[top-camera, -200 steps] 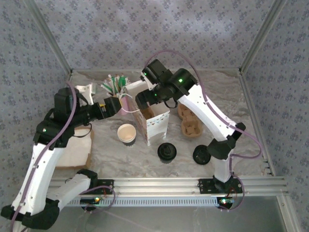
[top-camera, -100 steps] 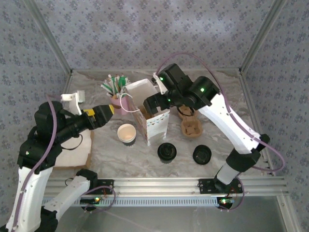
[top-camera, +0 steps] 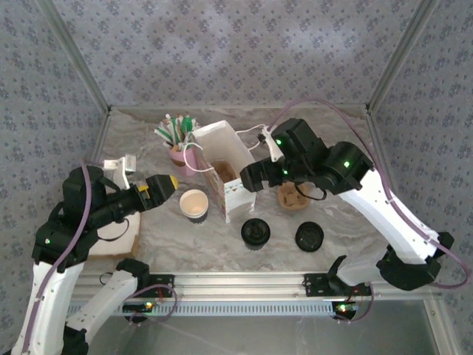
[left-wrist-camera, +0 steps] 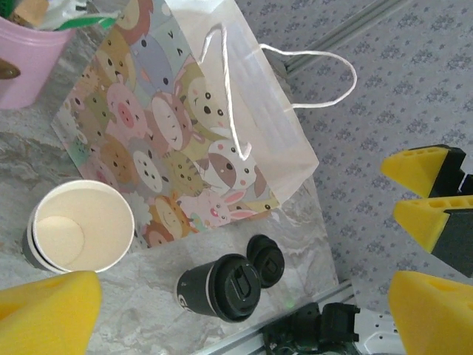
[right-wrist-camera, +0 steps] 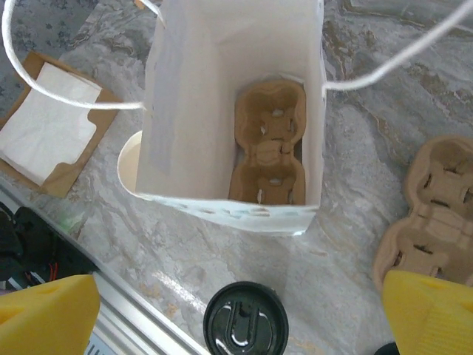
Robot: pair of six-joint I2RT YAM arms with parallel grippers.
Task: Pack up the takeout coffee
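The marbled table [top-camera: 222,235] carries everything, with the two arms reaching in from its near edge. The left gripper [top-camera: 164,183] hangs just left of the bag with its yellow fingers spread wide and nothing between them. The right gripper [top-camera: 250,174] sits over the bag's right edge, equally wide apart and empty. In the middle stands the white paper bag [top-camera: 225,166], upright and open (cartoon animals printed on one side), with a cardboard carrier [right-wrist-camera: 270,140] lying flat on its bottom. A second carrier [top-camera: 292,194] lies on the table to the right of the bag. On the left is a white napkin [right-wrist-camera: 52,122] on a piece of brown card [top-camera: 118,240]. A pink cup [top-camera: 177,154] of straws and sticks stands behind the bag's left corner. The open paper cup [top-camera: 194,203], cream inside, stands upright just beside the bag's left front corner. The lidded cup [top-camera: 255,233] stands in front of the bag, slightly apart from it. The loose black lid [top-camera: 309,237] lies flat on the table to that cup's right.
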